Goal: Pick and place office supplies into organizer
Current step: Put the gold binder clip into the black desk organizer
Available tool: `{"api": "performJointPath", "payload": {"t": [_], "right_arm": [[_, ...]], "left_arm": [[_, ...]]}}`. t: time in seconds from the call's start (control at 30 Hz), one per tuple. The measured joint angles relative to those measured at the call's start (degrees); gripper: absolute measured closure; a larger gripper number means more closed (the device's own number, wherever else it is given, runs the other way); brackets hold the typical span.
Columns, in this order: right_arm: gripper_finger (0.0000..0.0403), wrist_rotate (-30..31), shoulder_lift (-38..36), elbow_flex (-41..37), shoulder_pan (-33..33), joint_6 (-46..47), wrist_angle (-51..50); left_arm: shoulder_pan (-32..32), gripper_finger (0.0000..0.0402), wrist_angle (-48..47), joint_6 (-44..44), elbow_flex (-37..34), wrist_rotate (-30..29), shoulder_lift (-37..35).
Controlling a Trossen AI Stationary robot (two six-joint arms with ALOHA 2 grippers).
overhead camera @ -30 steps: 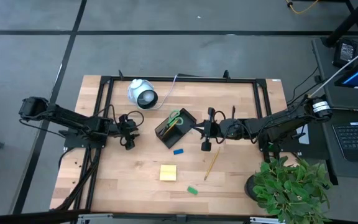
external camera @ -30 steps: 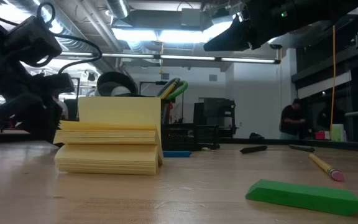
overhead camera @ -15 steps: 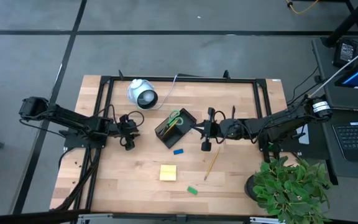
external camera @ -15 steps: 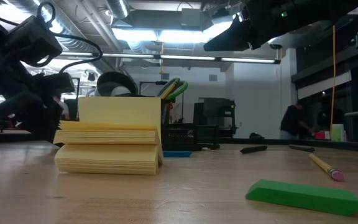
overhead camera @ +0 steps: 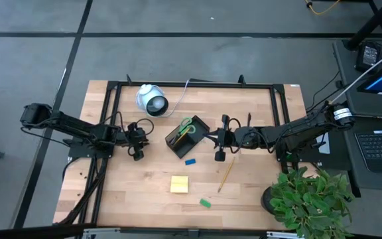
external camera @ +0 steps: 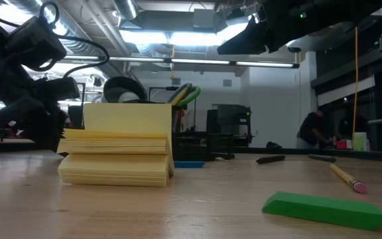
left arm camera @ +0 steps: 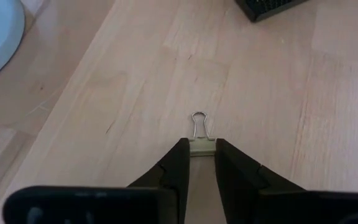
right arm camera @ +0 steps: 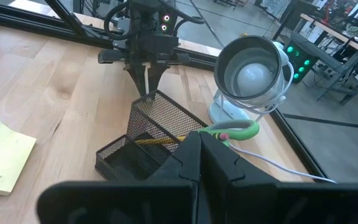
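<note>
A small binder clip (left arm camera: 202, 147) lies on the wooden table left of the organizer, and my left gripper (overhead camera: 144, 138) is shut on it. The black mesh organizer (overhead camera: 186, 137) holds green-handled scissors (overhead camera: 187, 125) and a pencil (right arm camera: 157, 142). My right gripper (right arm camera: 199, 146) hangs shut and empty just right of the organizer, above the table. On the table nearer the front lie a blue block (overhead camera: 190, 161), a yellow sticky-note pad (overhead camera: 179, 184), a green block (overhead camera: 205, 203) and a second pencil (overhead camera: 226, 174). A black pen (external camera: 270, 159) lies farther back. My left gripper pinches the binder clip's body (left arm camera: 202, 148) between its two fingertips. The fingers slant down from the table's left side. The clip rests on the table, and its wire handle (left arm camera: 199, 121) points away from the fingers toward the organizer.
A white round device (overhead camera: 152, 101) with a cable stands at the back left of the table. A potted plant (overhead camera: 310, 199) stands at the near right corner. A black frame (overhead camera: 191, 84) runs along the table's far edge. Bare wood lies between the organizer and the left gripper.
</note>
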Motion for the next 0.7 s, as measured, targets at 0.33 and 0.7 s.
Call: {"api": "performJointPath", "payload": {"t": [0.33,0.7], "right_arm": [[0.0395,0.0,0.0,0.0,0.0,0.0,0.0],[0.0395,0.0,0.0,0.0,0.0,0.0,0.5]], "left_arm": [[-0.1,0.034,5.4,4.0,-0.3,-0.9,-2.4],[-0.1,0.0341,7.3,5.4,-0.1,-1.8,-7.7]]}}
